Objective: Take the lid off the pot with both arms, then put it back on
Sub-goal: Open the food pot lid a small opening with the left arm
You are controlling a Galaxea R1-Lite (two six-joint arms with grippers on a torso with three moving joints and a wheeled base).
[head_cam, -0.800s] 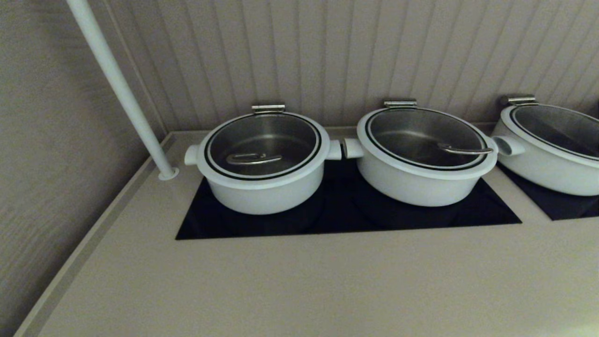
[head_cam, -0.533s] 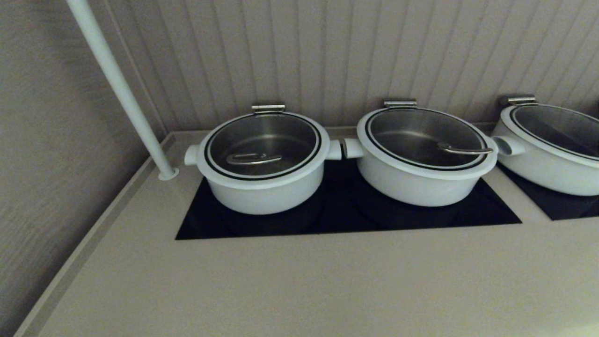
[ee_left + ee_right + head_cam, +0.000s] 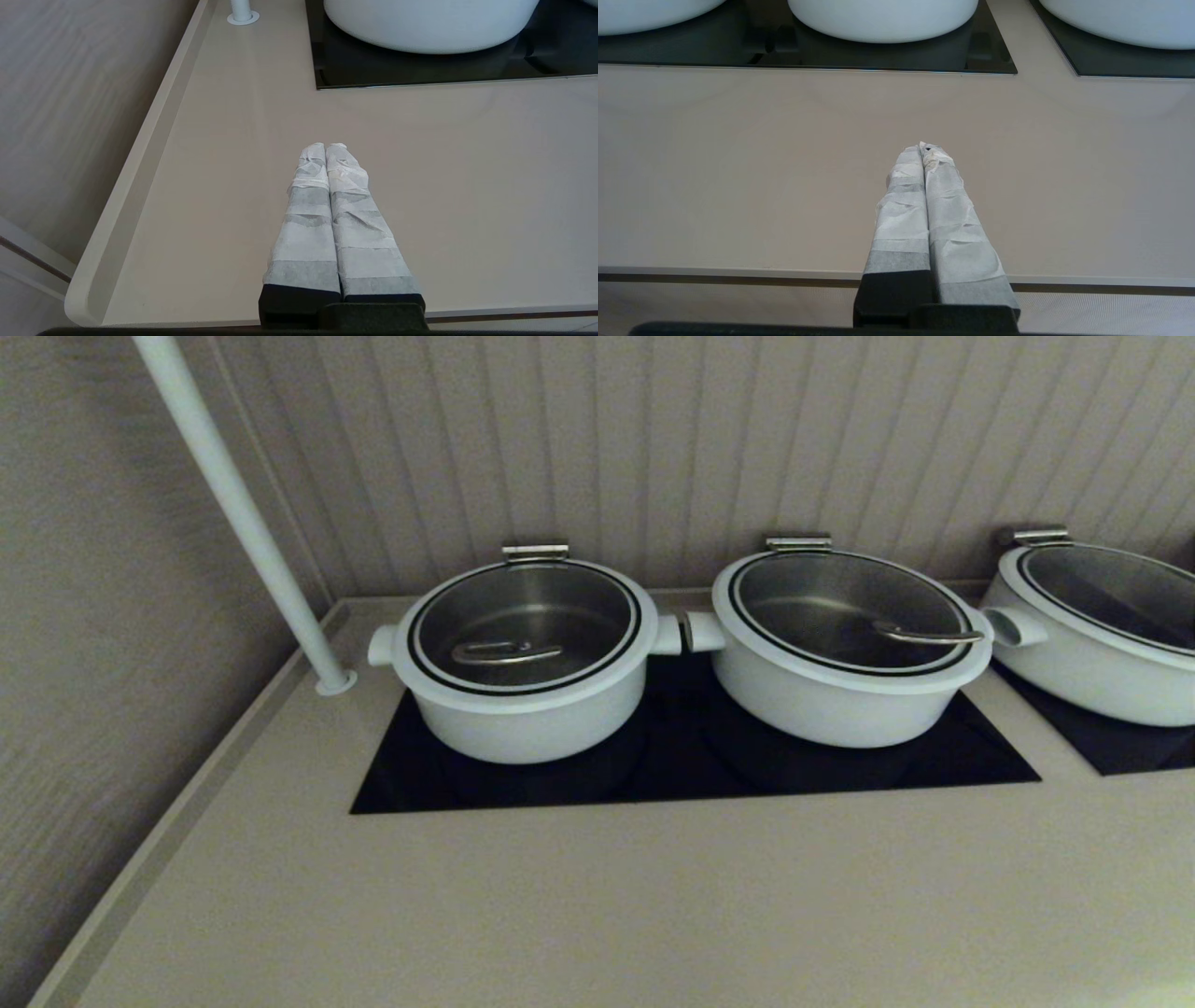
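Lid (image 3: 526,627) seated on pot (image 3: 523,709), left end effector (image 3: 325,148) and right end effector (image 3: 923,149) closed, empty, above worktop (image 3: 597,896)

Showing smooth matt white on the round pot (image 3: 523,719), clear glass in its white-rimmed lid (image 3: 525,616), polished steel in the bent loop handle (image 3: 504,653). Gleaming glossy black, the flat glass hob panel (image 3: 691,770). Looking matt beige, the smooth counter (image 3: 597,905). Wearing crinkled white wrap, left gripper (image 3: 325,147) and right gripper (image 3: 924,148).
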